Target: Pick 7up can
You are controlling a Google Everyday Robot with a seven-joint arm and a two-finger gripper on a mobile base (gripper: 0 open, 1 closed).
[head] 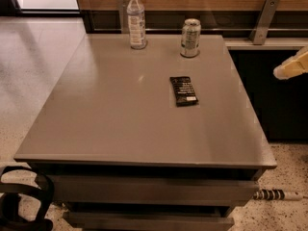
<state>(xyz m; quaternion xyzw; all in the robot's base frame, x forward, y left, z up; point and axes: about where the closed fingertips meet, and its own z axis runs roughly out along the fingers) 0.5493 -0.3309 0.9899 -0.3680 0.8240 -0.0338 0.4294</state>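
Your tool (290, 67) hung at the right edge, beyond the table (110, 124); you couldn't tell whether it was wide or narrow. The 7up can (190, 37) stood upright near the table's far edge.

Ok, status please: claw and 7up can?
Claw at right edge of view, beside the table. 7up can upright at far side, untouched. Bottle and wrapper stand apart from it.

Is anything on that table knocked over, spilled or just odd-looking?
Nothing stands out. The 7up can and the plastic bottle stand upright near the far edge of the table, the black wrapper lies flat mid-table, no spills. The gripper hangs off to the right, beyond the table, apart from the can.
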